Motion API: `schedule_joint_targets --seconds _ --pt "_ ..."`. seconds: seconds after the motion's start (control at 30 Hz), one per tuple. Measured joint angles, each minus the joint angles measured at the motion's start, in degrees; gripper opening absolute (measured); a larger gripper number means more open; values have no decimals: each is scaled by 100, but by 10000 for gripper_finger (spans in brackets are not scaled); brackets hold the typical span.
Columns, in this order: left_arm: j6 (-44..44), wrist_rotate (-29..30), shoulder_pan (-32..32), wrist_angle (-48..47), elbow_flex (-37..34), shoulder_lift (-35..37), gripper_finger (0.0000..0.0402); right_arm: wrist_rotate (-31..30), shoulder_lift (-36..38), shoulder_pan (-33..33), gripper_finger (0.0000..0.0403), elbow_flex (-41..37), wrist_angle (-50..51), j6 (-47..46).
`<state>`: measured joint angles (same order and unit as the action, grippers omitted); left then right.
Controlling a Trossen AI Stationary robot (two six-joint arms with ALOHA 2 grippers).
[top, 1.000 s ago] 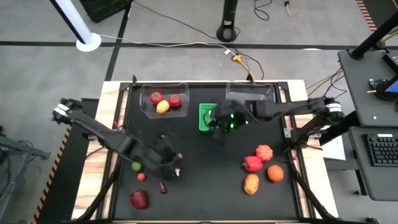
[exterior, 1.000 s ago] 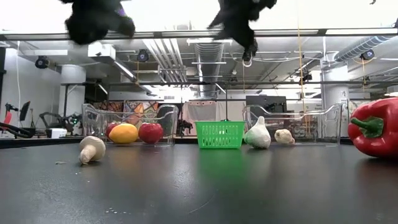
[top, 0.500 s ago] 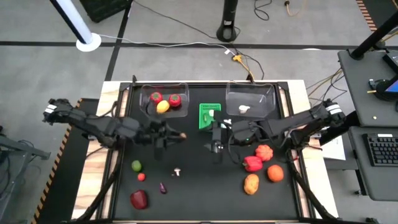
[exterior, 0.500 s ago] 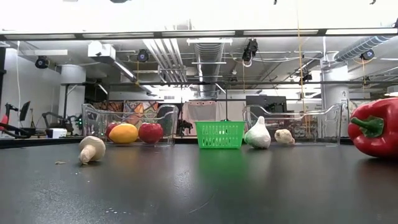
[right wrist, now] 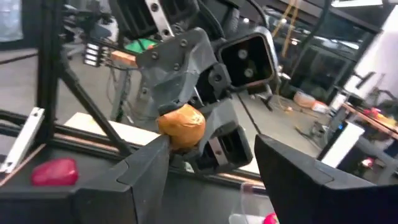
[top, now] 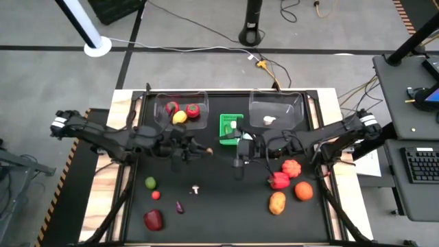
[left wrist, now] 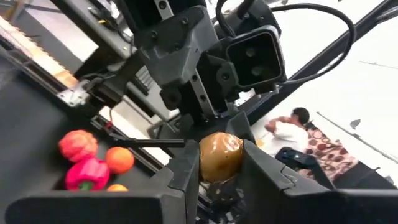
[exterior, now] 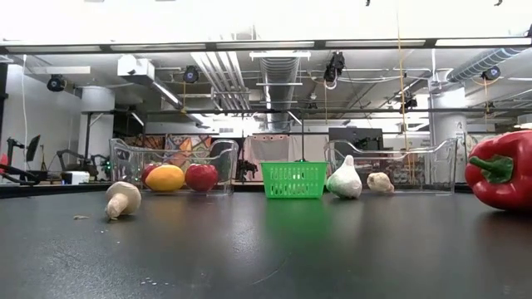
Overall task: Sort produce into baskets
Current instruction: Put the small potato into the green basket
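From above, the left gripper point(top: 203, 149) and right gripper point(top: 241, 147) face each other over the mat's middle, just in front of the green basket point(top: 230, 128). The left bin point(top: 182, 113) holds two red pieces and a yellow one; the right bin point(top: 276, 112) holds one white piece. A lime point(top: 150, 182), mushroom point(top: 195, 188) and red pepper point(top: 153, 219) lie loose on the left side, and another red pepper point(top: 278, 180), a pumpkin point(top: 292, 167) and two orange pieces on the right. From table level, neither gripper shows; the mushroom point(exterior: 122, 198) lies in front of the left bin point(exterior: 170, 164), a garlic bulb point(exterior: 345, 180) stands beside the green basket point(exterior: 293, 178), and a red pepper point(exterior: 503, 169) sits close at the right edge. The left wrist view shows that gripper's fingers point(left wrist: 184, 171) clamped on a brown potato point(left wrist: 219, 155), the other arm's camera right behind it. The right wrist view shows the potato point(right wrist: 181, 126) in the left gripper point(right wrist: 186, 134), with the right gripper's own fingers point(right wrist: 300, 180) spread apart; the near one seems to touch the potato.
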<state>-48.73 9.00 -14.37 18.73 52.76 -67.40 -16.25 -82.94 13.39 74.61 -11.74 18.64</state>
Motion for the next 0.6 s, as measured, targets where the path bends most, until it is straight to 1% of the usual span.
schedule_joint_targets --seconds 0.13,0.2,0.27,0.33,0.6 --pt "-54 -15 17 156 0 -79 76 13 0 40 216 2 -13 49" --pt "-122 96 42 172 1 -89 76 -1 0 61 212 2 -9 164" --pt "-143 355 85 135 1 -108 76 30 -8 76 209 12 -65 182" --pt "-156 428 133 82 -1 -118 76 10 -9 83 206 13 -53 179" --pt "-155 419 177 183 -1 -129 77 13 -9 83 205 13 -82 193"
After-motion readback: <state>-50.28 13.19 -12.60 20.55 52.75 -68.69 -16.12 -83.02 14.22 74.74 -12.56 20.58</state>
